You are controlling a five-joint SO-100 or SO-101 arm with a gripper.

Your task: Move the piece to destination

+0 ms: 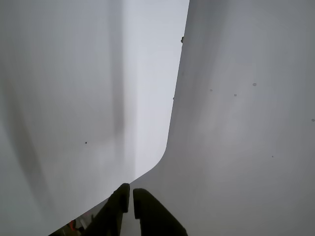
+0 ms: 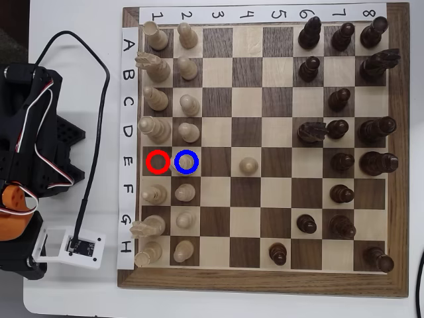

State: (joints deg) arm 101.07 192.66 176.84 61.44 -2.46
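Note:
In the overhead view the piece, pale cream, stands on the destination, the light square ringed in blue, and the ring partly overlays it. The dark square ringed in red beside it holds nothing. The arm is folded off the board at the left, well away from the piece. In the wrist view my gripper shows as two dark fingers at the bottom edge, pressed close with nothing between them, facing plain white surfaces. No board shows in that view.
Pale pieces fill the two left columns of the board, and a lone pale pawn stands further in. Dark pieces crowd the right side. A black cable and a white camera mount lie left of the board.

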